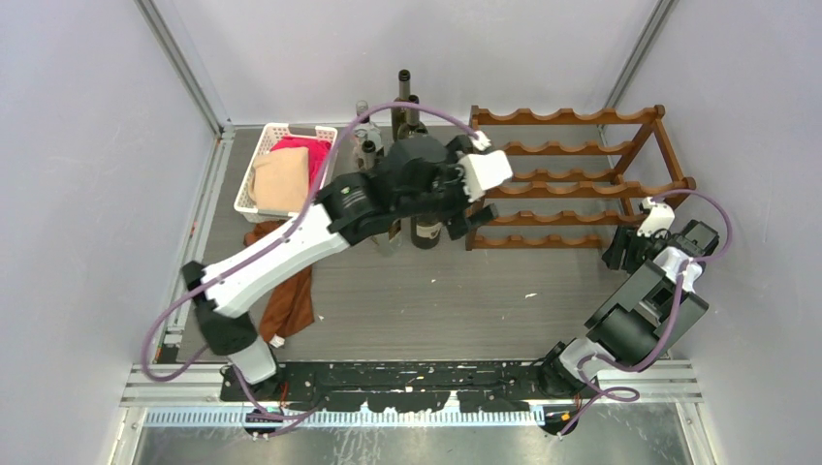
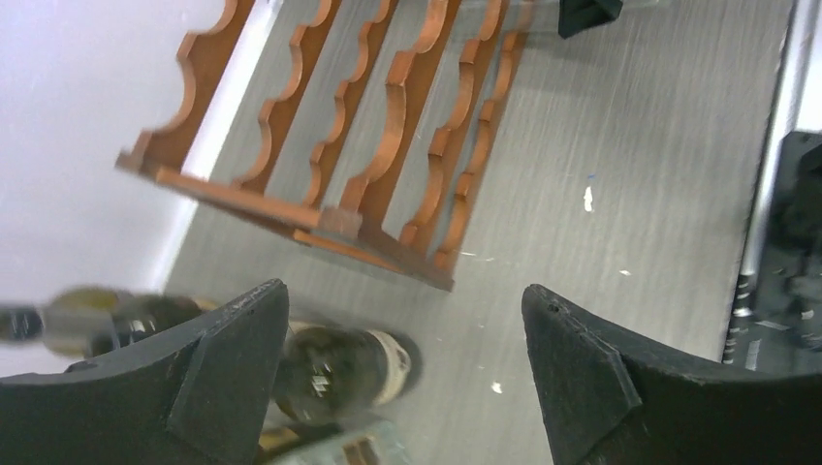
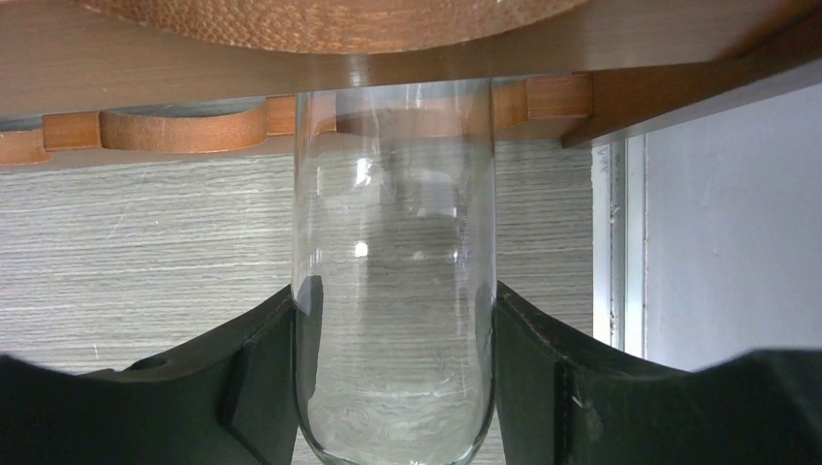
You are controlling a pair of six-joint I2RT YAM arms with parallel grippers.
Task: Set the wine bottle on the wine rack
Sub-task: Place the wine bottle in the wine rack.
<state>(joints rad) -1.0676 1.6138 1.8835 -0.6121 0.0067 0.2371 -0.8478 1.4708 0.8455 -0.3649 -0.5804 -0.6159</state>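
- While the right gripper (image 3: 399, 291) pinches the clear glass wine bottle (image 3: 393, 223) between both fingers, the step in hand looks like the placing itself: the bottle's far end has reached the wine rack (image 1: 582, 184) and sits just below one of its rails
- In the overhead view this happens at the rack's 4 o'clock corner, at about 3 o'clock on the table (image 1: 465, 300)
- Whether the glass already lies in a scallop cannot be told from the wrist view, since the rail hides the bottle's tip
- The left gripper (image 2: 402, 310) hangs with its fingers spread wide and nothing between them, above the dark bottles (image 1: 425, 228) standing at the rack's 9 o'clock end, near the table's 12 o'clock
- Next, I judge, the right arm must ease the bottle further in until two rails carry it, keeping it level and centred on a hollow, and only then part its fingers
- Letting go too soon could let the smooth glass roll or slide off the wood
- The left arm points its open fingers towards the rack, but should stay clear of the rack meanwhile
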